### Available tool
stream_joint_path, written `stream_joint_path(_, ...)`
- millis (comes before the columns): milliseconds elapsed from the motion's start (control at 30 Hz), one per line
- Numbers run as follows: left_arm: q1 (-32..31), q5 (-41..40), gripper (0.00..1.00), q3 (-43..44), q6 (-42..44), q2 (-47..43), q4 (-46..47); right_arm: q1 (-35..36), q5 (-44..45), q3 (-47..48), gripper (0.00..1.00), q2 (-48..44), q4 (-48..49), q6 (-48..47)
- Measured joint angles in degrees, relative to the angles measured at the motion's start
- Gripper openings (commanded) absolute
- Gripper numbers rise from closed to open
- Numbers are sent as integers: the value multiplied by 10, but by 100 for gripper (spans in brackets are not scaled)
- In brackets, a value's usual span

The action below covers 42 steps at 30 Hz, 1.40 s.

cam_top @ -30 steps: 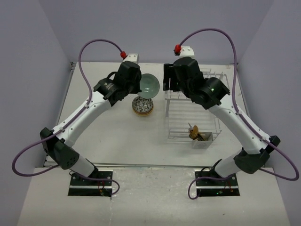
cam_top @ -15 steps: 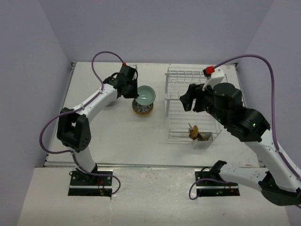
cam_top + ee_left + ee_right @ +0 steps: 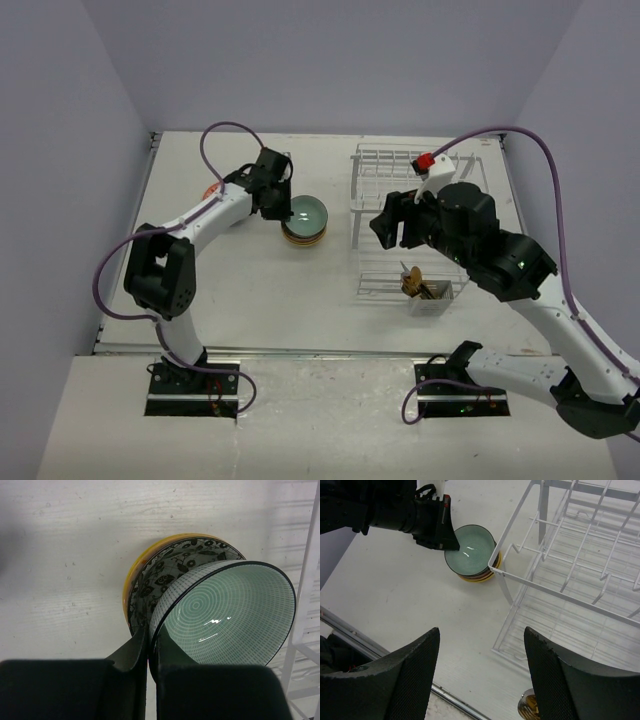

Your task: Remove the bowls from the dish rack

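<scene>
My left gripper (image 3: 287, 207) is shut on the left rim of a pale teal bowl (image 3: 306, 212), which sits on top of a stack of bowls (image 3: 302, 236) left of the dish rack (image 3: 353, 215). In the left wrist view my fingers (image 3: 135, 647) pinch the teal bowl's (image 3: 230, 612) rim over a black floral bowl (image 3: 165, 575) and a yellow one (image 3: 142, 562). My right gripper (image 3: 392, 222) is open and empty, high over the rack's left edge. In the right wrist view (image 3: 481, 632) it looks down on the rack (image 3: 504, 587), the teal bowl (image 3: 470, 547) and the table. No bowls show in the rack.
A small white cutlery caddy (image 3: 432, 298) with gold utensils (image 3: 412, 282) hangs at the rack's near right corner; one utensil shows in the right wrist view (image 3: 525, 707). A bit of orange (image 3: 211, 188) shows behind the left arm. The table's near edge (image 3: 365, 635) is lower left in the right wrist view.
My left gripper has lowered the teal bowl from tilted above the stack down onto it. My right arm has pulled back from the far part of the rack and now hangs over its left edge.
</scene>
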Motion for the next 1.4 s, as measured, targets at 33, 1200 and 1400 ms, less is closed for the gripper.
stream_joint_path(33, 0, 0, 7, -1, 0, 0, 2, 0, 0, -1, 69, 0, 2, 0)
stream_joint_path(1200, 3, -13, 16, -84, 4, -56, 51, 0, -2, -3, 67, 2, 3, -4)
stream_joint_path(1400, 3, -37, 85, -84, 5, -106, 33, 0, 9, -3, 68, 3, 3, -3)
